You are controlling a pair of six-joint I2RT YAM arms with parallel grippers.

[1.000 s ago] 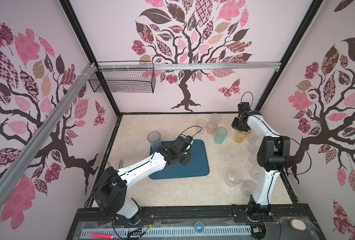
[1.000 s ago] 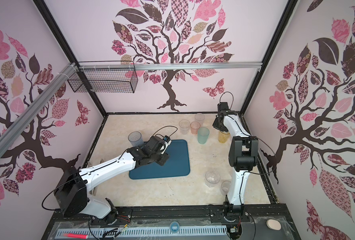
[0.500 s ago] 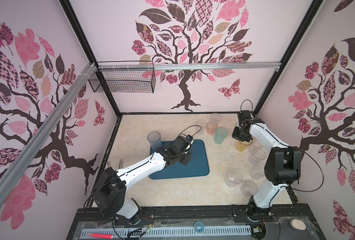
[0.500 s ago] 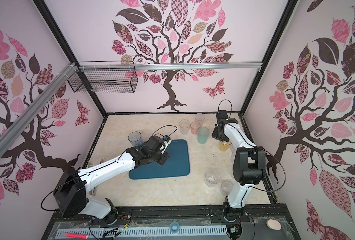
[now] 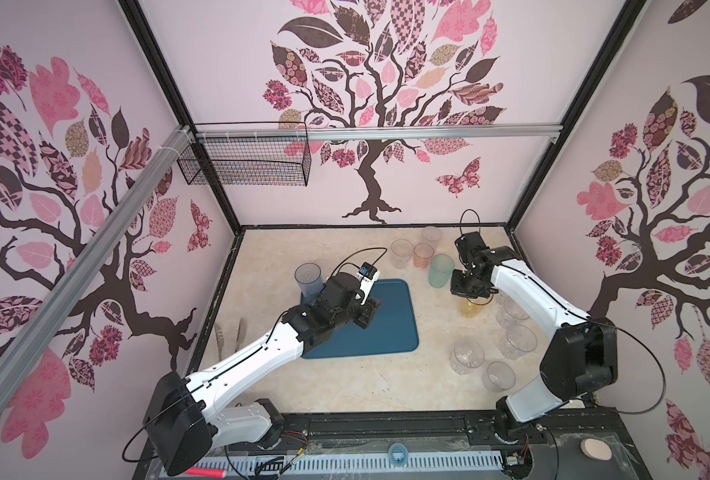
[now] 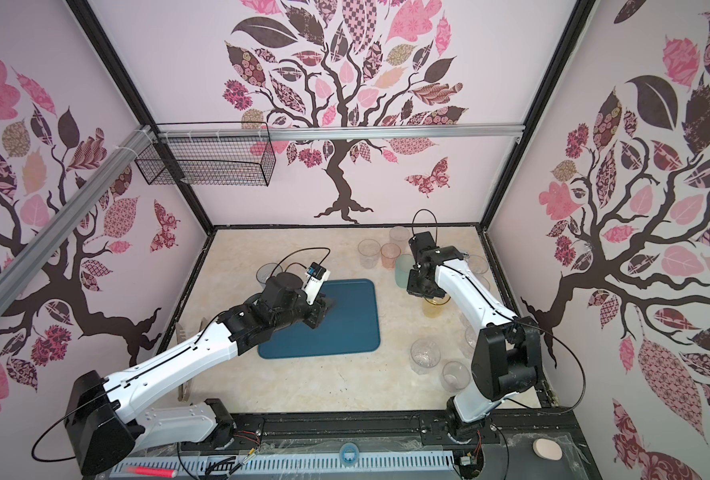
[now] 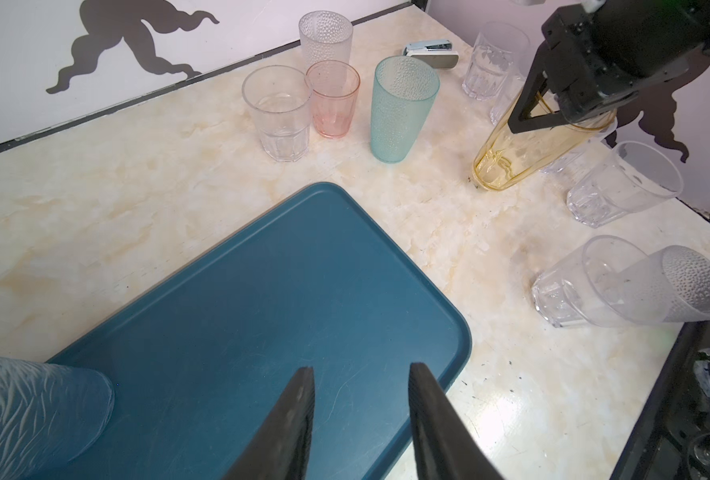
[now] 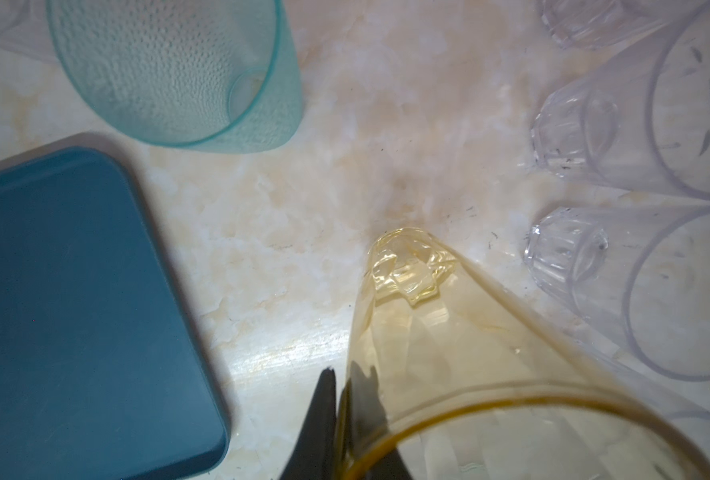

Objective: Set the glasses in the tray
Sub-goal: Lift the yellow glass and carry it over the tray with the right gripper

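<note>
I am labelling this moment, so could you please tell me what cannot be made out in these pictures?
- The blue-grey glass: the left arm hides part of it in both top views; the left wrist picture's edge cuts off its rim.
- The yellow glass: the right gripper covers its rim in both top views.
- The clear glasses at the right: the right arm hides some, so no count.

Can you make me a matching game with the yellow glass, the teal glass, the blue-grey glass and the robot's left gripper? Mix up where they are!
Things:
1. yellow glass
2. teal glass
3. blue-grey glass
4. left gripper

Places or states:
A. standing on the tray
B. open, above the tray
C. rim pinched by the right gripper
D. on the table, beside the pink glass

Pairs: 1-C, 2-D, 3-A, 4-B
</note>
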